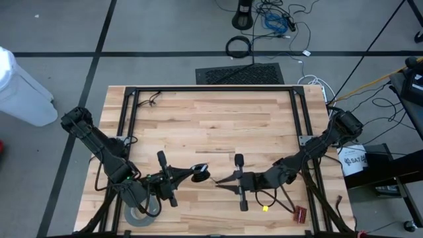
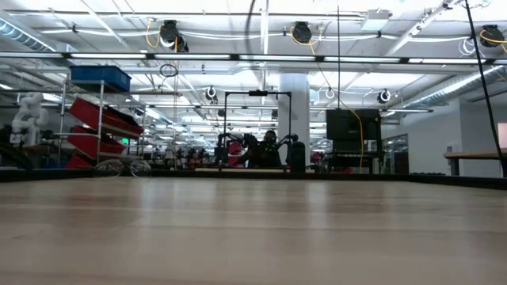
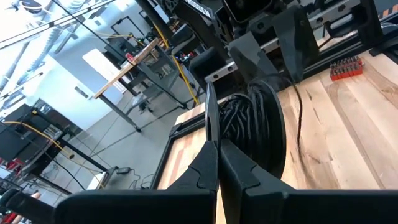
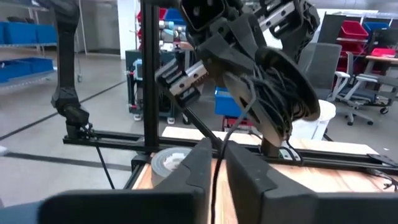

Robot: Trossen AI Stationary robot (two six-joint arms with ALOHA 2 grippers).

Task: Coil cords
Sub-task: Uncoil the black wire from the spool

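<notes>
Near table [image 1: 218,119] edge: my left fingers [image 1: 192,175] pinch the cords [image 1: 199,173], wire wound on the black disc, held off the wood. My right fingers [image 1: 220,182] pinch the wire's loose run just beside it.

You are looking at wide bare planks across the far half of the table [image 1: 211,112]. Along the near edge, the left gripper [image 1: 192,175] and right gripper [image 1: 221,182] are crowding each other, the cord disc [image 1: 198,173] sitting between them, apparently touching only the left one. The tape roll [image 1: 140,213] is blocking the near-left corner.
</notes>
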